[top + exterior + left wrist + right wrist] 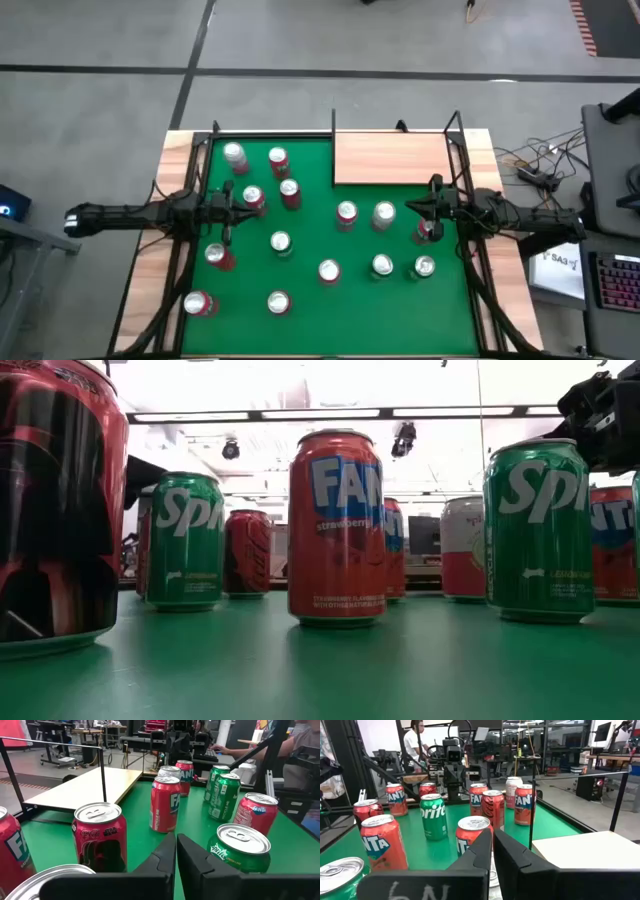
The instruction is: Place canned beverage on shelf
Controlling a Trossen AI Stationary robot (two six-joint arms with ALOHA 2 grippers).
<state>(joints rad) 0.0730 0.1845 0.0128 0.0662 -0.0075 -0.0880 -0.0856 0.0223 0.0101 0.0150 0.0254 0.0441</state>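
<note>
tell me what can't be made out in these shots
- High view: brands of the cans are too small to read.
- Low view: the shelf is hidden behind cans.
- Right wrist view: the can behind the shut right gripper is mostly covered by its fingers.

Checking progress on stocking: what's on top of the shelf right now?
Nothing. The shelf is a bare wooden board from above; all cans stand on the green felt. No part of its top is covered.

bare pale wooden shelf [392, 158] at the table's far edge, apparently without cans [330, 271].
</note>
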